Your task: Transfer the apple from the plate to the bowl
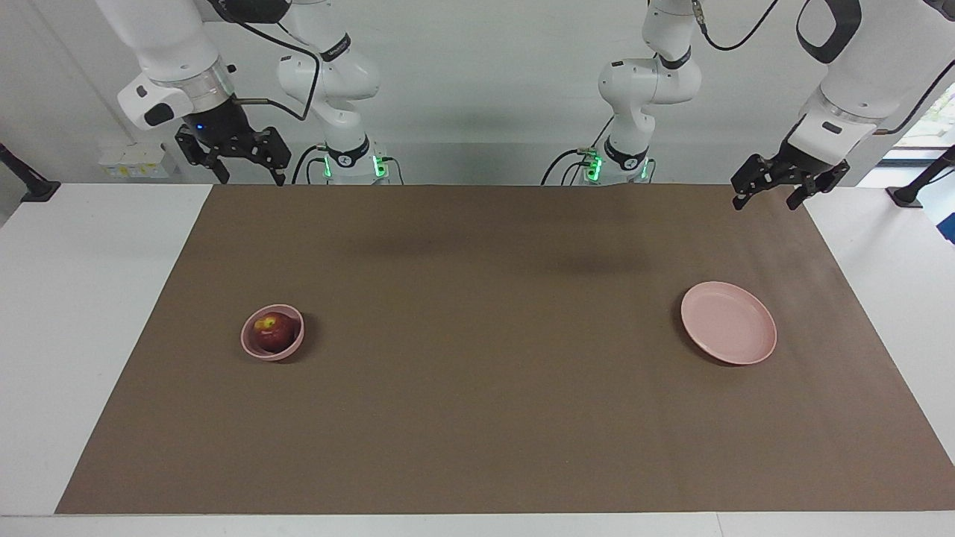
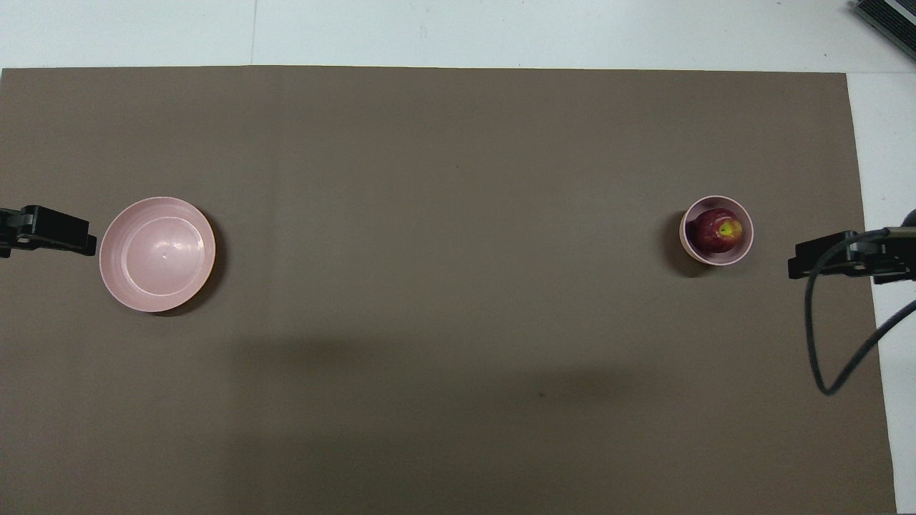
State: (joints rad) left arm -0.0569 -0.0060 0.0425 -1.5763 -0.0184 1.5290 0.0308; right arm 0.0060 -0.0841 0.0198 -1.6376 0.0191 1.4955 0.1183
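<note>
The dark red apple (image 1: 273,332) with its yellowish patch sits in the small deep pink bowl (image 1: 277,353), toward the right arm's end of the table. The wide pink plate (image 1: 727,322) lies bare toward the left arm's end. My right gripper (image 1: 251,179) is open and empty, raised high over the mat's edge by the robots. My left gripper (image 1: 765,203) is open and empty, up over the mat's end near the plate. The overhead view shows the apple (image 2: 718,230), the bowl (image 2: 749,230), the plate (image 2: 157,254), the left gripper (image 2: 84,242) and the right gripper (image 2: 796,266).
A brown mat (image 1: 485,388) covers most of the white table (image 1: 74,298). Nothing else lies on it. A black cable (image 2: 823,343) hangs from the right arm over the mat's end.
</note>
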